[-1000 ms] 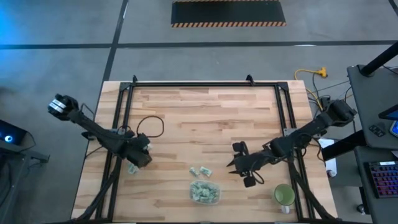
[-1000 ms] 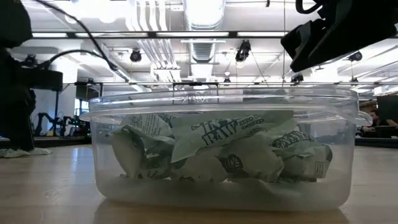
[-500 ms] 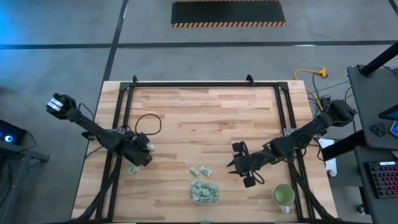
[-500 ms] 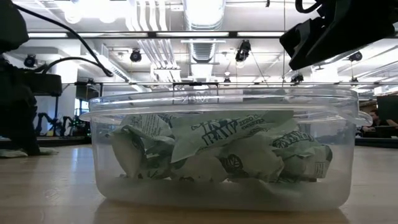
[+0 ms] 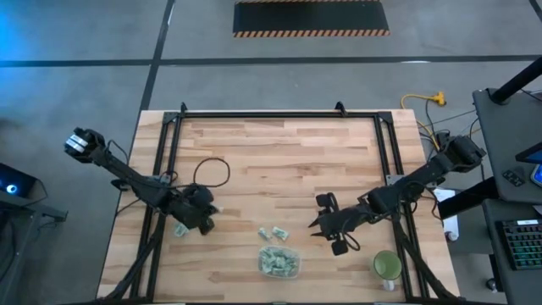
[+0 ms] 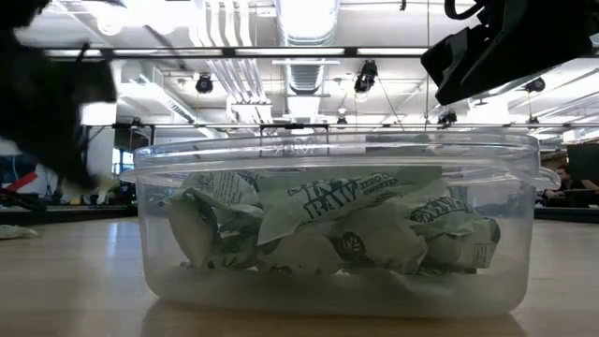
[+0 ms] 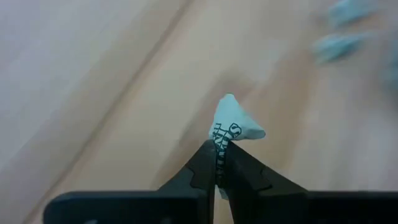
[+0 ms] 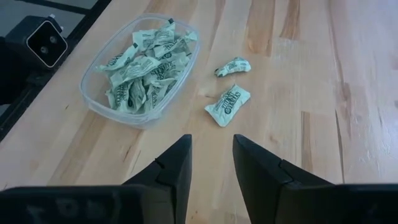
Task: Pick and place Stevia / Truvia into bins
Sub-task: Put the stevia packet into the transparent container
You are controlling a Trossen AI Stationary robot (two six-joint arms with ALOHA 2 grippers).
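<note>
Left wrist view: our left gripper (image 7: 217, 163) pinches one small pale green paper sachet (image 7: 233, 124) above wooden table (image 5: 279, 161). Our right gripper (image 8: 210, 163) has fingers spread, holds nothing. Two loose sachets (image 8: 227, 104) lie near it, just beside clear plastic tub (image 8: 93, 102) full of sachets. Green round cup (image 5: 387, 265) sits at table corner.

The counter (image 5: 279, 161) is pale, matt wood planking. The bin (image 8: 93, 102) is clear glossy plastic; the sachets (image 8: 227, 104) are crinkled printed paper.
</note>
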